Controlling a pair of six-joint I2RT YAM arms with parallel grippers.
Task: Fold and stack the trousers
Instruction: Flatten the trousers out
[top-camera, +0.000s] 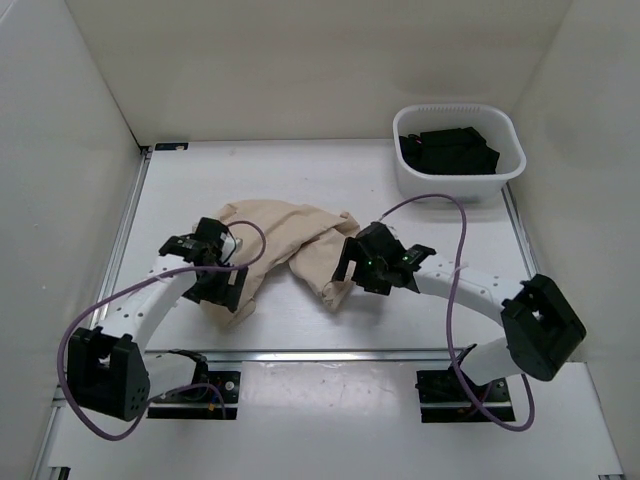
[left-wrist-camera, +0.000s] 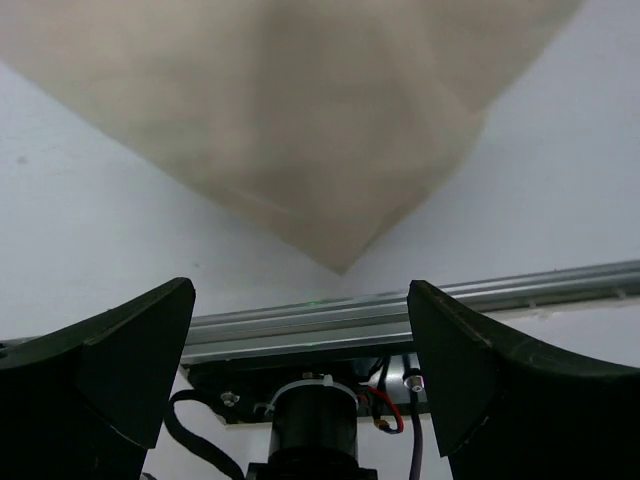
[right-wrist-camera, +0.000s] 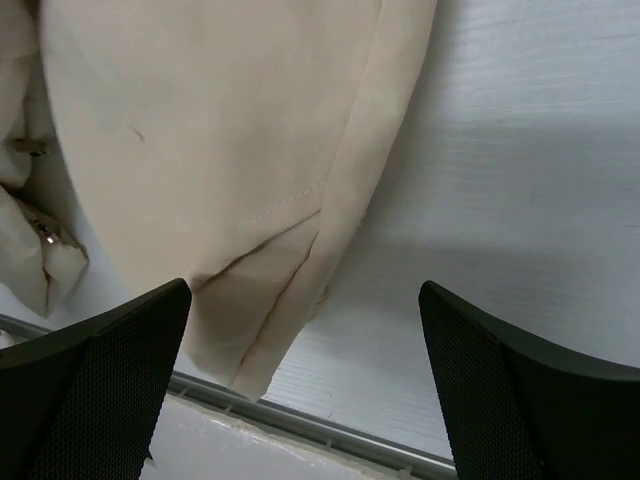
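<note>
Overhead: the trousers (top-camera: 285, 240) lie crumpled mid-worktop (top-camera: 300, 170), with the left pincer (top-camera: 228, 292) at their 8 o'clock edge and the right pincer (top-camera: 343, 268) at 4 o'clock.

Left wrist: fingers (left-wrist-camera: 130, 360) apart and empty; a cloth corner points at them from 12.

Right wrist: likewise apart, over a stitched hem (right-wrist-camera: 290, 215).

The cloth looks light and limp and will probably sag, so it is best pinched at the hem or corners.

The beige trousers (top-camera: 290, 240) lie crumpled on the table (top-camera: 330, 170), just left of its centre. One rumpled leg runs toward five o'clock, another fold toward seven o'clock; seams and hem show.
</note>
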